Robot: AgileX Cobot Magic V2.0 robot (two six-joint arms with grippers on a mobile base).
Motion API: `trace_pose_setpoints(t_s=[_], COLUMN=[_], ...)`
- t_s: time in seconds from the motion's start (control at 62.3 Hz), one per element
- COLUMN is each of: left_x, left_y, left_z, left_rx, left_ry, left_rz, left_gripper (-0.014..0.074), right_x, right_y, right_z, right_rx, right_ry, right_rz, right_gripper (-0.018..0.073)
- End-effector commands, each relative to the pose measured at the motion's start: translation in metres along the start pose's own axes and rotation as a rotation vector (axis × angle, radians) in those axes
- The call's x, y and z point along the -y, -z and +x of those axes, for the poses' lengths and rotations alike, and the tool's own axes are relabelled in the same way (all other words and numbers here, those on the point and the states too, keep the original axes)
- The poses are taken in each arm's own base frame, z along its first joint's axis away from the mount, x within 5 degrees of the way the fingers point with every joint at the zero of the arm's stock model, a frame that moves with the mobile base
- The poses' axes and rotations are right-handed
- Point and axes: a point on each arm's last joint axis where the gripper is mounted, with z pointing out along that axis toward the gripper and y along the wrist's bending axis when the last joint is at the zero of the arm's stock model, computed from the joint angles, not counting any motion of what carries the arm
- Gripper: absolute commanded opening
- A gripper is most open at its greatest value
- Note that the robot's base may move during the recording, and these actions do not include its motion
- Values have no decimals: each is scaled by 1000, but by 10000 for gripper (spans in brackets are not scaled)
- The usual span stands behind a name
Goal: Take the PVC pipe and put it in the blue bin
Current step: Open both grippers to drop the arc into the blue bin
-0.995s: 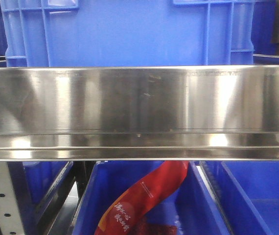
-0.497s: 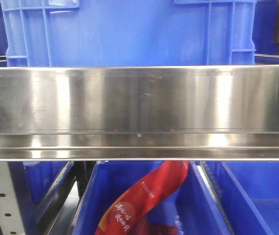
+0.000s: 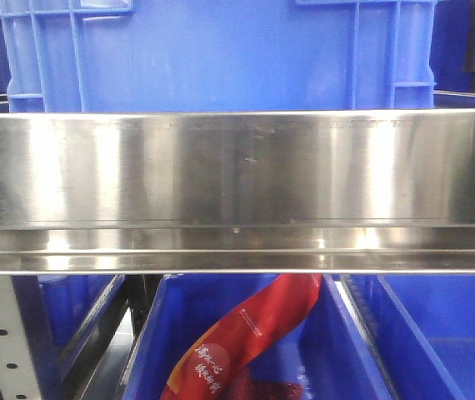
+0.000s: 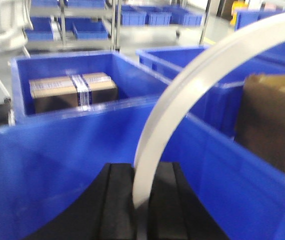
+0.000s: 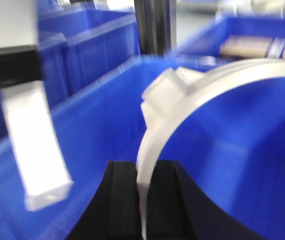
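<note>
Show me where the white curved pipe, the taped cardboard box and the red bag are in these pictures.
white curved pipe [image 4: 192, 85]: left wrist view, middle of its arc.
taped cardboard box [image 4: 72, 92]: left wrist view, top face near the tape.
red bag [image 3: 246, 333]: front-facing view, middle of the part below the steel shelf.

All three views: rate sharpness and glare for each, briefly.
Front-facing view: sharp, but bright vertical glare streaks run across the steel shelf rail, which blocks most of the scene. Left wrist view: mild blur; the taped cardboard box stays readable, the curved white PVC pipe is soft-edged. Right wrist view: the blurriest; the pipe and blue bin smear, background washed out.
</note>
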Motion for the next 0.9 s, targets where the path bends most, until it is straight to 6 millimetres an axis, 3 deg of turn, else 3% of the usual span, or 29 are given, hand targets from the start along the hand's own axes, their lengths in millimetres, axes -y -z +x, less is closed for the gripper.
trace_pose_setpoints(t_s=[0.0, 0.225, 0.289, 0.353, 0.465, 0.594, 0.754, 0.882], left_x=[3, 3, 3, 3, 2, 2, 2, 2], left_y=[-5, -8, -8, -8, -8, -7, -7, -6], left_z=[-1, 2, 3, 5, 7, 8, 13, 14], left_rx=[11, -5, -19, -34, -56, -69, -127, -145], left_ry=[4, 9, 9, 9, 9, 8, 8, 8], left_rz=[10, 10, 9, 8, 6, 5, 0, -1], left_gripper=[-111, -107, -58, 29, 254, 384, 389, 389], right_x=[-1, -1, -1, -1, -1, -1, -1, -1], right_y=[-2, -3, -3, -3, -5, -7, -7, -4], right_z=[-3, -2, -2, -2, -2, 0, 1, -1], right_rx=[9, 1, 1, 1, 0, -7, -20, -16], right_ry=[10, 10, 10, 10, 10, 10, 10, 10], right_rz=[-2, -1, -1, -1, -1, 0, 3, 2], right_gripper=[-159, -156, -113, -29, 243, 438, 427, 339])
